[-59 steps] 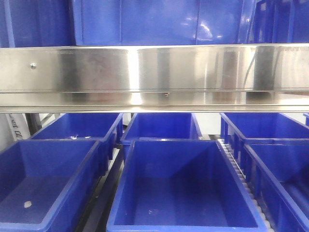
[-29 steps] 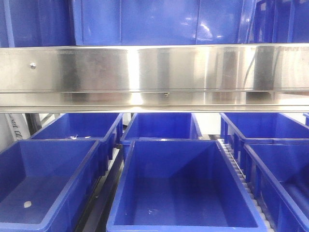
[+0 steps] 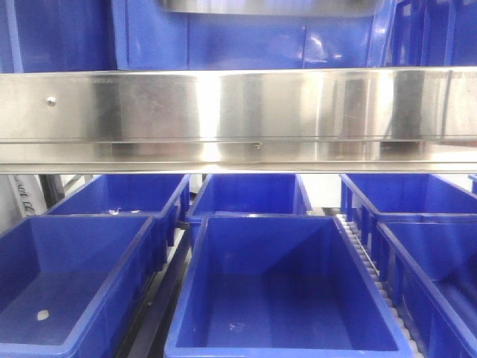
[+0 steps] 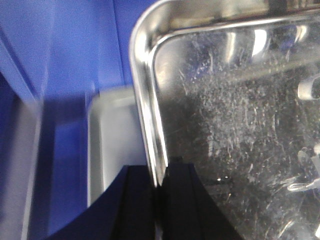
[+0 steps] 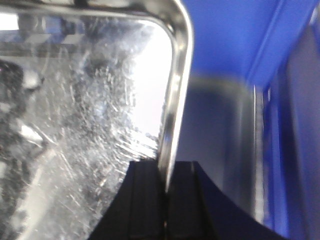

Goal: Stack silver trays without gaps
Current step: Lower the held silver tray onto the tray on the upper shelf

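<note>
A scratched silver tray (image 4: 235, 125) fills the left wrist view. My left gripper (image 4: 159, 180) is shut on its left rim. The same tray (image 5: 75, 125) fills the right wrist view, where my right gripper (image 5: 166, 175) is shut on its right rim. A second silver tray (image 4: 112, 150) lies lower down inside a blue bin (image 4: 60, 75); it also shows in the right wrist view (image 5: 220, 140). The held tray hangs above it, apart. In the front view the held tray's underside (image 3: 268, 6) shows at the top edge.
A long mirror-like steel band with screws (image 3: 238, 119) crosses the front view. Below it stand several empty blue bins (image 3: 276, 291). More blue bins (image 3: 223, 37) sit above the band. Blue bin walls (image 5: 280, 75) close in beside the trays.
The held tray's grey underside has come into the top edge of the front view, in front of the upper blue bin. The bins and the band have not moved.
</note>
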